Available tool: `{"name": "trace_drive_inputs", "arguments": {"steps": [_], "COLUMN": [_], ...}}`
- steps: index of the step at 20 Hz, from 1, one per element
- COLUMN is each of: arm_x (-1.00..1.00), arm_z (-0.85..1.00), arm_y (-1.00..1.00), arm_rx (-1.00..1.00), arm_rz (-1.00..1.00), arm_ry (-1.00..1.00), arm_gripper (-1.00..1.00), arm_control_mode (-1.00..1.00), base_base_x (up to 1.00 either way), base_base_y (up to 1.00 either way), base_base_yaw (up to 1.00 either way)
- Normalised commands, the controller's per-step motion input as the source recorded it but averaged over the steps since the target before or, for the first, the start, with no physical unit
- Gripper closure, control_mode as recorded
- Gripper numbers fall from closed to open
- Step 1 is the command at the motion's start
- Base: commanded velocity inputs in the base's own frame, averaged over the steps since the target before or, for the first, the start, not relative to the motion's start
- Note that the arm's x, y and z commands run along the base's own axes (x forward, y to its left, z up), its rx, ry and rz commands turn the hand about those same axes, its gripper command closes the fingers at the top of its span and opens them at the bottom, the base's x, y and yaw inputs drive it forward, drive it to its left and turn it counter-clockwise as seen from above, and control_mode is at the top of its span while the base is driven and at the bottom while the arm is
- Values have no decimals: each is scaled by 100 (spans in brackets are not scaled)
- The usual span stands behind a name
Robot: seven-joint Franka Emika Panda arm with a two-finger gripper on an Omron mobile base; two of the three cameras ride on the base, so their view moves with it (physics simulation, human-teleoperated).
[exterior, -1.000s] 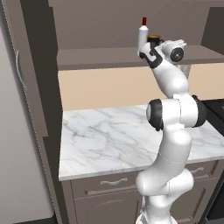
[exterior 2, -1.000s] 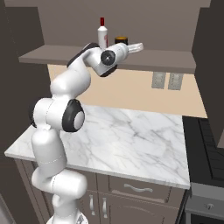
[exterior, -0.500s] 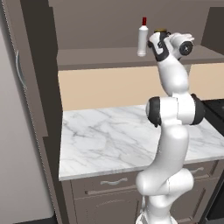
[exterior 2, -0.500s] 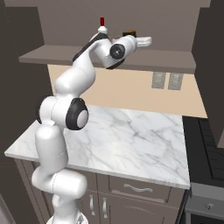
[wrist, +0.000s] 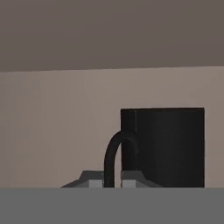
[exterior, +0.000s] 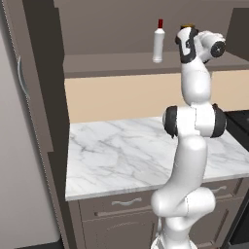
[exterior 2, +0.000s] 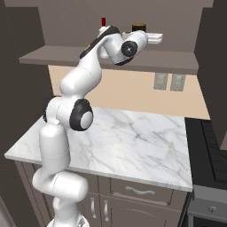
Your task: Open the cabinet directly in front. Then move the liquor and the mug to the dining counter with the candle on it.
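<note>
Liquor (exterior: pixel 157 44) upright, cabinet (exterior: pixel 146 63) shelf

The mug (wrist: pixel 168 146) looks matt black and smooth like glazed ceramic, the liquor (exterior: pixel 157 43) bottle smooth plain white with a red cap, the worktop (exterior: pixel 126 153) polished grey-veined white marble, the cabinet (exterior: pixel 146 63) shelf matt grey-brown, and the drawer handles (exterior 2: pixel 140 191) brushed silvery metal.

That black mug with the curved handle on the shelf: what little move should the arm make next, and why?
Probably lift it straight up a little. In the hand view the gripper's fingertips sit on either side of the black mug's curved handle, apparently closed on it, and the mug rests on the dark cabinet shelf, with the white red-capped liquor bottle farther along it in the base views.
</note>
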Motion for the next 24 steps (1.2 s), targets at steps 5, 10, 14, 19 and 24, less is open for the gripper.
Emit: {"name": "trace_drive_inputs", "arguments": {"steps": [5,10,14,19,24], "arm_x": [-70,-100,-100,-89,-80], "arm_z": [44,27,33,64,55], "arm_y": [8,21,18,9,0], "arm_rx": [8,0,0,0,0], "arm_rz": [-9,-15,-15,-14,-10], "arm_ry": [-1,-6,-4,0,8], "arm_gripper": [100,100,100,100,100], "arm_control_mode": [-100,-100,-100,-100,-100], "base_base_x": [0,0,0,0,0], "base_base_y": [0,0,0,0,0], "base_base_yaw": [0,0,0,0,0]}}
